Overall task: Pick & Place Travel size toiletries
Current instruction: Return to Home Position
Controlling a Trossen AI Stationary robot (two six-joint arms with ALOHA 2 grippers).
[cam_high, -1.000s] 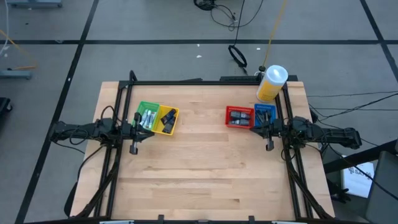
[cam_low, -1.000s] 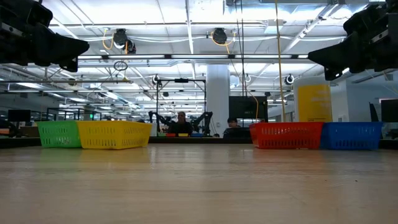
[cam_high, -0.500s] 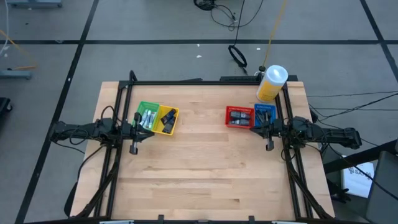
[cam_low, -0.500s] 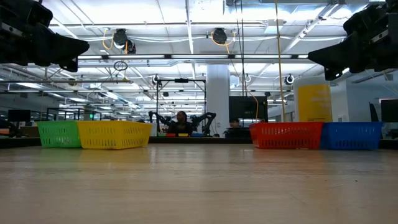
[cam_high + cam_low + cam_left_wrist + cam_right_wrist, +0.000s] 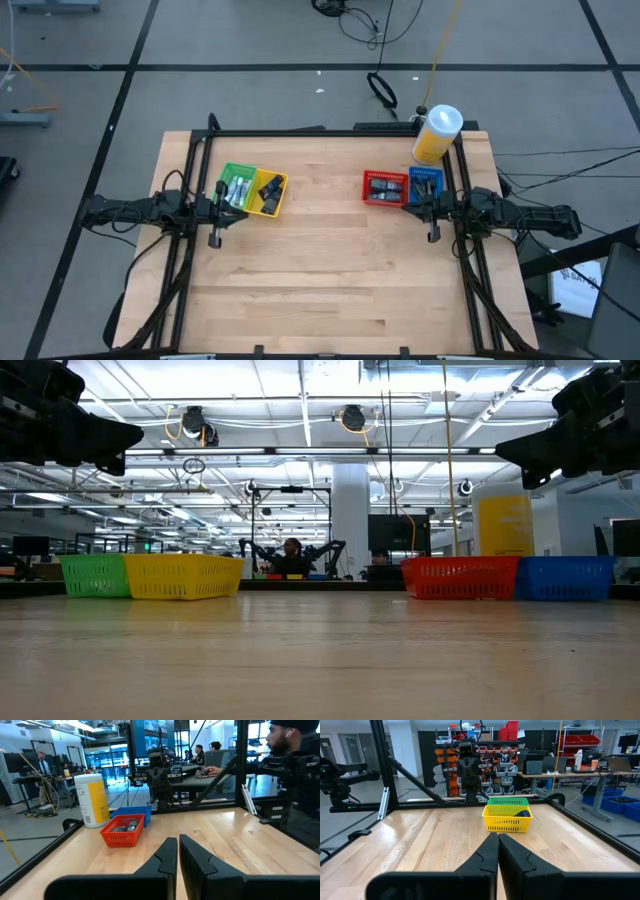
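Travel size toiletries [image 5: 381, 187]: lodged in green basket [image 5: 236, 181], yellow basket [image 5: 270, 193], red basket [image 5: 383, 187] and blue basket [image 5: 426, 184]; none seen loose on tabletop [image 5: 330, 270]. Baskets paired beside each arm, presumably for short reach. Left claw [image 5: 177, 840], right claw [image 5: 497, 836]: fingers together, nothing gripped, held raised at opposite sides. Parked; sorting judged complete.

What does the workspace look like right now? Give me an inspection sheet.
Surface: wooden table, bare in the middle.
Job's things: toiletries lie in the green basket, yellow basket, red basket and blue basket; none seen loose.
Clutter: yellow jar at the table corner on the right arm's side.
Grippers: left gripper and right gripper shut, raised at the table's sides.
Cables: black cables on the floor beyond the table.
Surroundings: person near the table.
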